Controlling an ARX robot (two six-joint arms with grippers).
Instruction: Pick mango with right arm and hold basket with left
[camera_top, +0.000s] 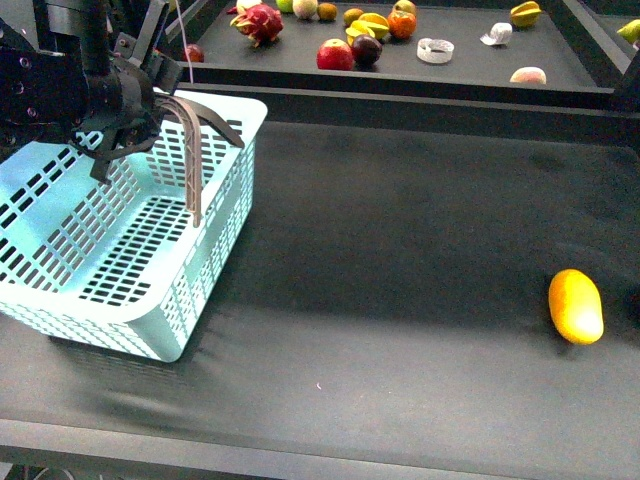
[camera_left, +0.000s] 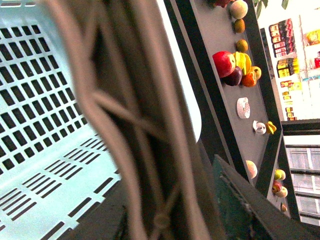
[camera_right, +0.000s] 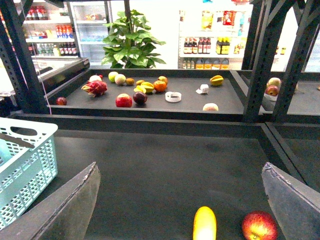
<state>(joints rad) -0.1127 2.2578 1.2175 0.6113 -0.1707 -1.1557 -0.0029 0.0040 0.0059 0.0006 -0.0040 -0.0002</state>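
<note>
Yellow mango (camera_top: 576, 306) long axis near-far; right fingers (camera_right: 65, 210) spread, left fingers (camera_top: 103, 160) clasp basket (camera_top: 215, 250).

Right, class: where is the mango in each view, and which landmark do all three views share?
Front: mango lies low at the far right.
Left wrist: not in it.
Right wrist: mango lies just ahead of the open right gripper, beside an apple.
Shared landmark: basket.

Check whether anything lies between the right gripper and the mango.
Nothing visible does. Only bare table lies between the open right gripper and the mango; a red apple sits close beside the mango, off the direct line.
</note>
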